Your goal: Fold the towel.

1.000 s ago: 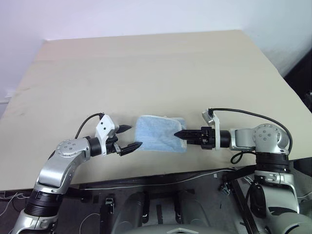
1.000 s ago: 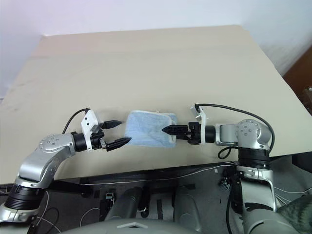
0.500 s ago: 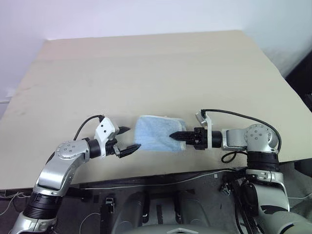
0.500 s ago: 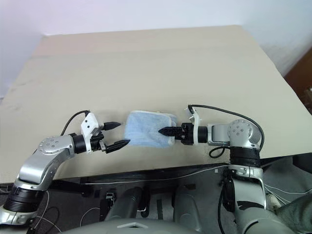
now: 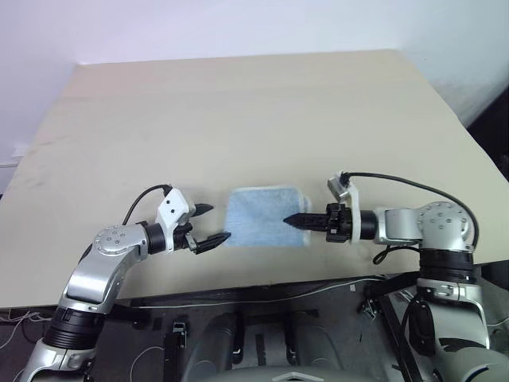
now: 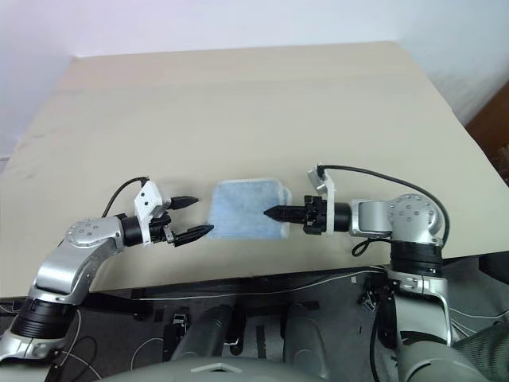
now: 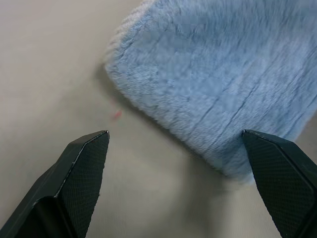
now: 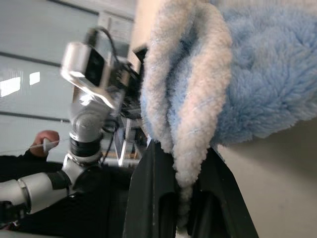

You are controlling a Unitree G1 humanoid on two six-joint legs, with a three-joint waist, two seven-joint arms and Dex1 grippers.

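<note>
The towel (image 5: 262,216) is a light blue terry cloth lying folded into a small square near the front of the table. My right gripper (image 5: 289,221) points left at its right edge. In the right wrist view, the fingers (image 8: 148,198) are shut on the towel's cream-white edging (image 8: 190,124), which bunches between them. My left gripper (image 5: 217,223) stands open just left of the towel, apart from it. In the left wrist view, its two black fingertips (image 7: 91,148) frame the towel's (image 7: 218,84) rounded corner.
The beige table (image 5: 238,111) stretches wide behind the towel, and its front edge (image 5: 262,278) runs close under both arms. A tiny pink speck (image 7: 116,115) lies on the table by the towel. A person's hand (image 8: 44,141) shows far off past the table in the right wrist view.
My right gripper has shut on the towel's right edge and risen slightly. The towel now lies flatter and squarer. The left gripper has stayed open in place.
</note>
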